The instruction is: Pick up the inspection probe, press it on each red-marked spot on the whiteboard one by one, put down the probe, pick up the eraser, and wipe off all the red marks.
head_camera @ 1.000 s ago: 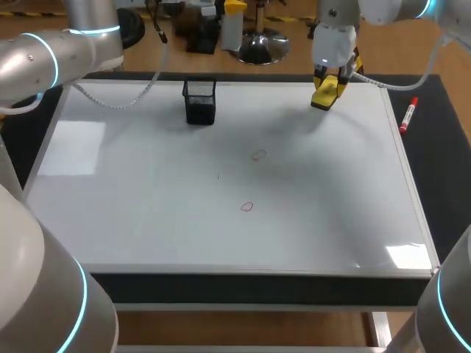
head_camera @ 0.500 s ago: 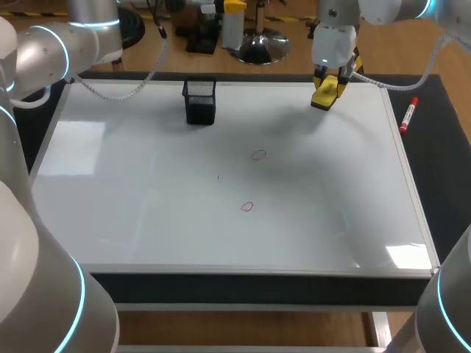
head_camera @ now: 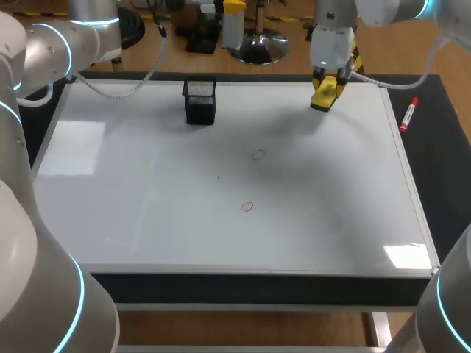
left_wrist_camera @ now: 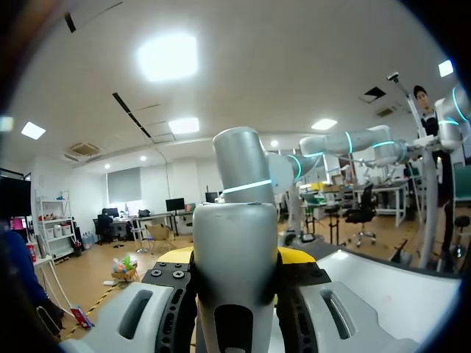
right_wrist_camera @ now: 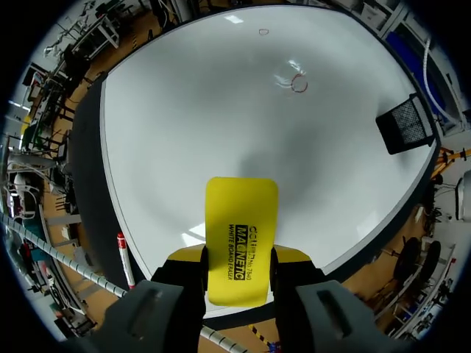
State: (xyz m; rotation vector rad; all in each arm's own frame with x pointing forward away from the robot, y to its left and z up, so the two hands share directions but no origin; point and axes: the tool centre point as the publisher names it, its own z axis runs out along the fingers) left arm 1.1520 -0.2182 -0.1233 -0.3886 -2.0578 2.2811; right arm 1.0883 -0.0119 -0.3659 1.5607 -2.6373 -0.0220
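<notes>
My right gripper [head_camera: 324, 90] hangs over the whiteboard's [head_camera: 147, 213] far right corner, shut on the yellow eraser [head_camera: 323, 95]. In the right wrist view the eraser [right_wrist_camera: 240, 228] sticks out between the fingers of the right gripper [right_wrist_camera: 238, 259], above the board. Two small red marks [head_camera: 257, 155] [head_camera: 246, 207] sit near the board's middle; both marks [right_wrist_camera: 298, 84] [right_wrist_camera: 263, 31] lie nearer to me than the eraser and to its left. My left arm [head_camera: 51, 44] is raised at the far left, its gripper outside the head view. The left gripper [left_wrist_camera: 235, 259] points sideways into the room, shut on the grey cylindrical inspection probe [left_wrist_camera: 235, 220].
A black mesh holder [head_camera: 199, 101] stands on the board's far edge, left of middle; the holder [right_wrist_camera: 407, 126] lies to one side of the eraser. A red marker [head_camera: 408, 115] lies on the black table just right of the board.
My left arm has shifted a little at the elbow at the far-left corner. The right arm with the eraser has barely shifted.
</notes>
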